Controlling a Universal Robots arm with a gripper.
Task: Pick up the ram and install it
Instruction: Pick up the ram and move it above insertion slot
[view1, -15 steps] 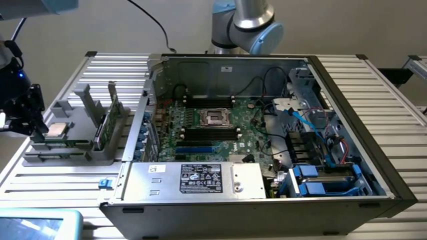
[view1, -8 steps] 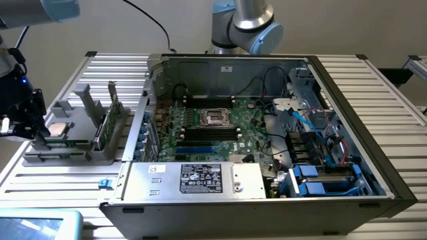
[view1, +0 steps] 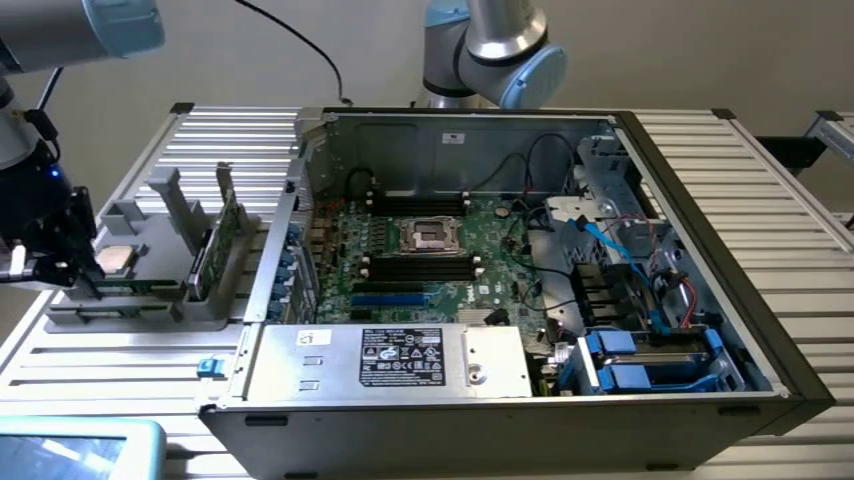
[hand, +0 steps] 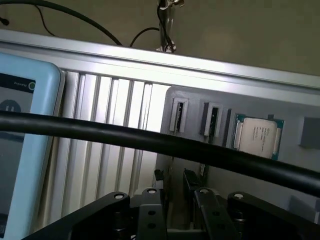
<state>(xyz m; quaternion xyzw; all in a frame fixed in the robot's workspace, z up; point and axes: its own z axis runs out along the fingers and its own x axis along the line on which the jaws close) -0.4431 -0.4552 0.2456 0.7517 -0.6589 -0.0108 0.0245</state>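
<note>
A grey parts holder (view1: 160, 300) stands on the table at the exterior view's left of the open computer case. A thin green strip standing on edge in it, just in front of the silver-topped processor (view1: 118, 258), looks like the ram (view1: 140, 286). My black gripper (view1: 56, 272) hovers over the holder's left end, open and holding nothing. In the wrist view the gripper (hand: 175, 187) points down at two narrow slots (hand: 178, 115) beside the processor (hand: 257, 136). A black cable (hand: 150, 142) crosses in front. The motherboard (view1: 427, 255) lies inside the case.
A taller green card (view1: 224, 235) stands upright in the holder between grey posts. A blue-framed tablet (view1: 74, 450) lies at the near left corner of the ribbed table (hand: 115, 130). The case walls (view1: 721, 260), a power supply (view1: 387, 360) and drive cages surround the motherboard.
</note>
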